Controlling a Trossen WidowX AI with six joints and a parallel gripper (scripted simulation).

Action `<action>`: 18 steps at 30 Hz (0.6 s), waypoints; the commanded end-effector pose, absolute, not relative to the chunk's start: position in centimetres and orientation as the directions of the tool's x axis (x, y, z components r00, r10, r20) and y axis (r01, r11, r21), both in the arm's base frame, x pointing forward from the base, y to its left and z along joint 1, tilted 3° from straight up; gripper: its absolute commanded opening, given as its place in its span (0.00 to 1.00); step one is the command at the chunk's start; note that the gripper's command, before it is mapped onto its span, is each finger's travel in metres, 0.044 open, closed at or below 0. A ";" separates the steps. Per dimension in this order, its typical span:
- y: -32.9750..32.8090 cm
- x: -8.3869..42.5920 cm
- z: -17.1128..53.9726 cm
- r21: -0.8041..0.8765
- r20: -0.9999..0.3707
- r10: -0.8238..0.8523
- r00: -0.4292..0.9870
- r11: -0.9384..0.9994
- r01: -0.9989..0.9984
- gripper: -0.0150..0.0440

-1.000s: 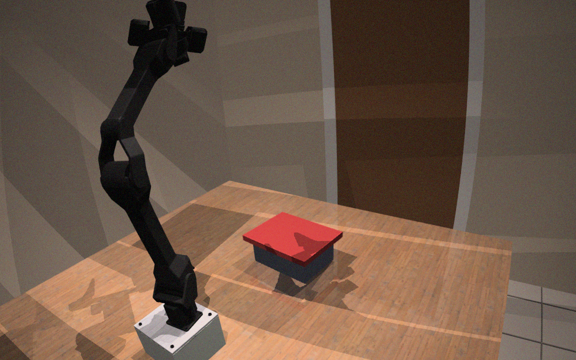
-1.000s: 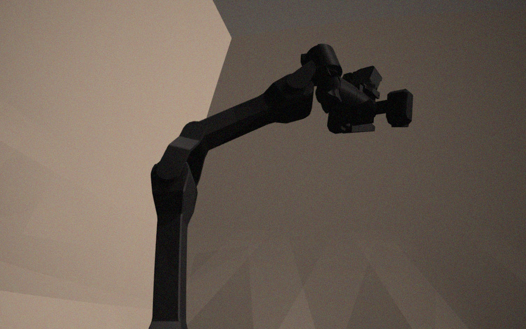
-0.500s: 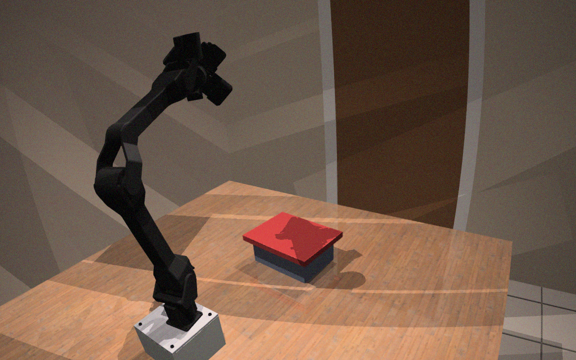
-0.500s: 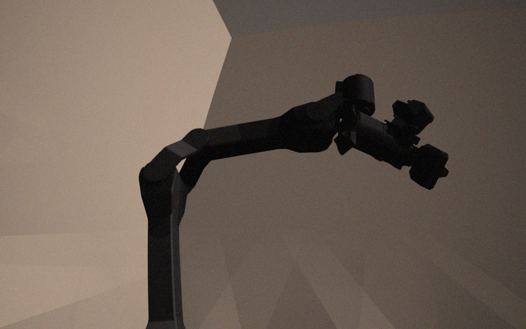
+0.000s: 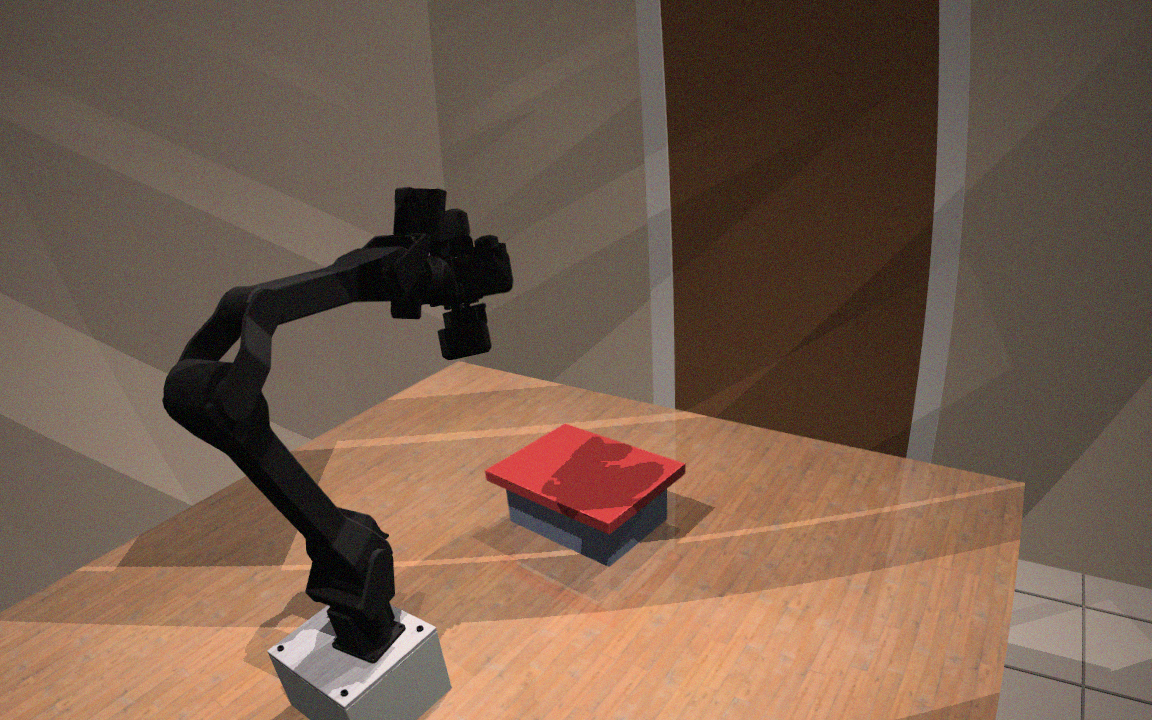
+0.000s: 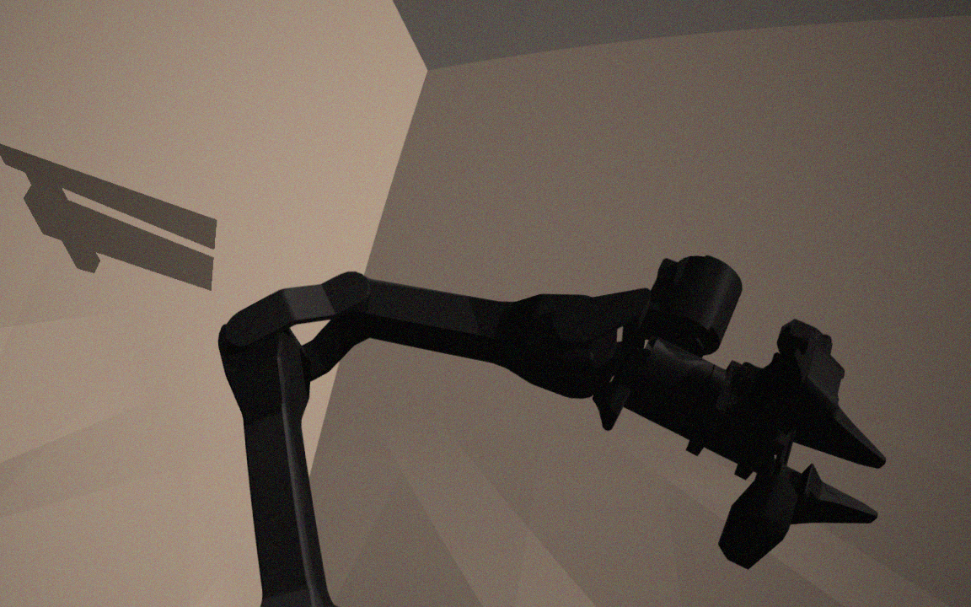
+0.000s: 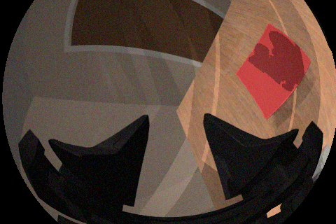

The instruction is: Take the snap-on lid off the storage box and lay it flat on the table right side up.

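- The box (image 5: 593, 528) sits mid-counter (image 5: 831, 582), well apart from every counter edge, with open wood on all sides.
- The lid (image 5: 584, 476) lies flat on the box, overhanging its walls.
- The lid's long axis runs left to right, roughly parallel to the counter's back edge.
- The hand (image 6: 862, 483) hangs high above the counter, half open, holding nothing.

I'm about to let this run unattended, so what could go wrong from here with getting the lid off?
1. The pincer hangs open and empty, high above the red lid and off to its side; a misaligned descent could strike the lid top instead of an edge.
2. The lid overhangs the small blue box, which sits loose on the table; prying one edge could drag or tip it.
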State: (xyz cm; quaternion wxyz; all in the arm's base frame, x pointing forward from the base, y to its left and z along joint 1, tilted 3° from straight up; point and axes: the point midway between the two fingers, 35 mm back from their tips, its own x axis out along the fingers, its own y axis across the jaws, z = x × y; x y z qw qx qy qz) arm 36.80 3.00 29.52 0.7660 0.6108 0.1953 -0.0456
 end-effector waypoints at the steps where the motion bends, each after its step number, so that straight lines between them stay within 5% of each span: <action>1: 0.9 35.3 23.9 0.887 -0.455 0.058 0.889 0.120 0.446 0.65; 10: -3.2 29.7 12.1 0.764 -0.645 -0.167 0.746 -0.181 0.619 0.65; 18: -3.5 29.1 11.2 0.753 -0.657 -0.184 0.731 -0.207 0.625 0.65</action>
